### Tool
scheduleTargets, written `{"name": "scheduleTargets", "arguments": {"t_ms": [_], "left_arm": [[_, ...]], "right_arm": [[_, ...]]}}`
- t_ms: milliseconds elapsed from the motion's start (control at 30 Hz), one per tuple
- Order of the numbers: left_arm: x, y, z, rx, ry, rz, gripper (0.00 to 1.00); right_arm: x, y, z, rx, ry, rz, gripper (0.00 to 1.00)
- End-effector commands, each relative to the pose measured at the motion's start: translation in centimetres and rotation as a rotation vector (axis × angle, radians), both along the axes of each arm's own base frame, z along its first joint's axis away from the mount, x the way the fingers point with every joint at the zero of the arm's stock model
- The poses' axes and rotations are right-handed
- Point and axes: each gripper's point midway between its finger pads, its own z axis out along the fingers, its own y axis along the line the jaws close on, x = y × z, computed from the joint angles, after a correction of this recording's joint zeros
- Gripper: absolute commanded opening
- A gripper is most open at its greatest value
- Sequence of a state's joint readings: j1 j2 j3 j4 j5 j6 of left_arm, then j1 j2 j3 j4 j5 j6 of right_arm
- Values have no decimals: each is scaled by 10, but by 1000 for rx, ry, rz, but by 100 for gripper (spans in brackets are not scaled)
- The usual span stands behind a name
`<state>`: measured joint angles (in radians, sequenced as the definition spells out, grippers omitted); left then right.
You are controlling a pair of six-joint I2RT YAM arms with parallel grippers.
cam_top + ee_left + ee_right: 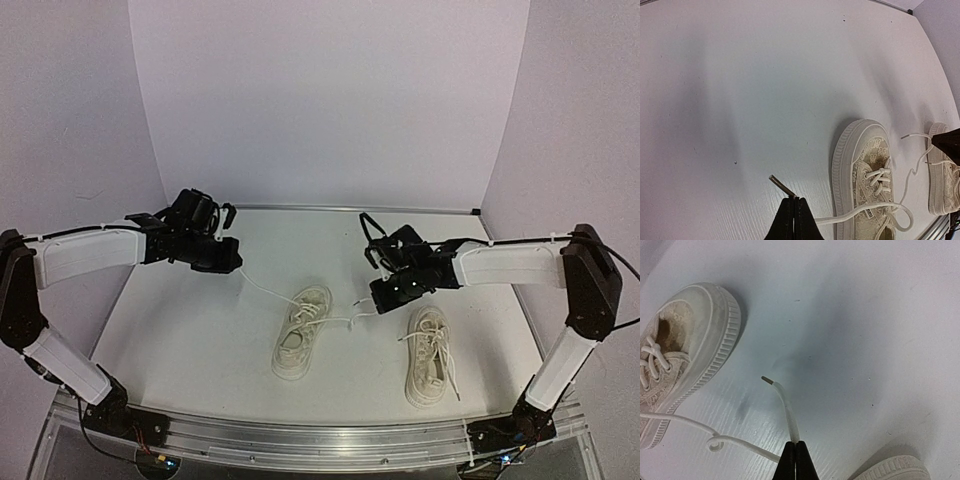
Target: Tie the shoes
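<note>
The table (pixel 190 340) carries both shoes. In the overhead view, the centre shoe (pixel 302 331) is the one being worked. The second shoe (pixel 430 357) lies to its lower right, apart from it, with its laces loose and no fingers on it.

You will see that both arms reach in from the left and right frame edges, with the centre shoe between them. This placement lets each arm draw one lace outward, away from the eyelets.

The left fingers (pixel 786 225) are clamped on the first lace (pixel 782 186) a little short of its tip, which pokes out to the upper left. The right fingers (pixel 789 465) are clamped on the second lace (pixel 788 412) in the same way (tip free, pointing upper left in that view). Gripping short of the tip probably leaves a free tail for crossing.

The second lace curls on the table, so treat it as slack. Judge the knot as not yet begun. The next move likely calls for crossing both ends over the shoe.
</note>
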<state>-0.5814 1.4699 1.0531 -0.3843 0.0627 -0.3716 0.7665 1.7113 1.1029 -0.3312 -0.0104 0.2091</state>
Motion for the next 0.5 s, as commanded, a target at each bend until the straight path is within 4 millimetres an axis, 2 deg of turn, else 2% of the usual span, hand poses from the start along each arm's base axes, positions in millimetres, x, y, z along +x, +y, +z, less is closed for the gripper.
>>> {"name": "scheduleTargets", "arguments": {"t_ms": [0,67,200,300,467], "left_arm": [[7,-7,8,-25,-15,-22,0],[6,-9,7,-30,-9,-29,0],[4,-9,6,-30,-8,-37,0],[4,-8,7,-26,-11,-40,0],[3,-8,7,-27,-13,-42,0]], "right_arm": [[-5,19,-12,68,51,18,0],[-4,21,-26,53,79,14,2],[3,26,-43,27,100,-3,20],[7,32,-48,28,110,5,34],[9,41,-52,32,124,36,47]]}}
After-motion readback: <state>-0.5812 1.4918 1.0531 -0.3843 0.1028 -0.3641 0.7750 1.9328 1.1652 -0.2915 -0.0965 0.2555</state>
